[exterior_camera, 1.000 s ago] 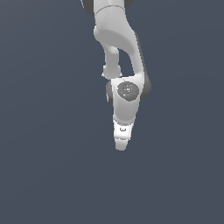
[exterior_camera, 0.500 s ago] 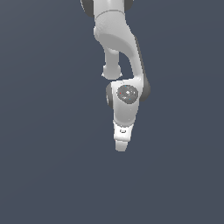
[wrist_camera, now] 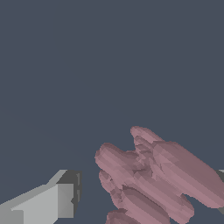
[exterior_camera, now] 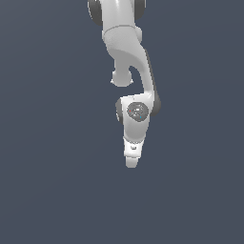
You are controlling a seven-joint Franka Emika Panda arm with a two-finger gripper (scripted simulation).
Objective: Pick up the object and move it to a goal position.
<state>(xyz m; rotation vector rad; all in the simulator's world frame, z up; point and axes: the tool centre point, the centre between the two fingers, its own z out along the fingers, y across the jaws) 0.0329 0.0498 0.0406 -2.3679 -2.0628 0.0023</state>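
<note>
Arm is hanging w/ gripper point(exterior_camera: 132, 162) pointing down, jaws standing apart around the pink object point(wrist_camera: 153, 179) w/o clamping it yet, so approx. the grasp step is running; next: jaws closing, then lifting toward goal.

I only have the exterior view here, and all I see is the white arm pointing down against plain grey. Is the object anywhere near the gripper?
Observer: Yes. The wrist view shows the dusty-pink object lying between the fingers of the gripper.
Operator: Are the fingers on it?
Observer: Not on one side. Plain grey shows between one finger and the object.
Operator: And the other finger?
Observer: Only its tip shows at the picture's edge, close to the object. I cannot tell whether it touches.
</note>
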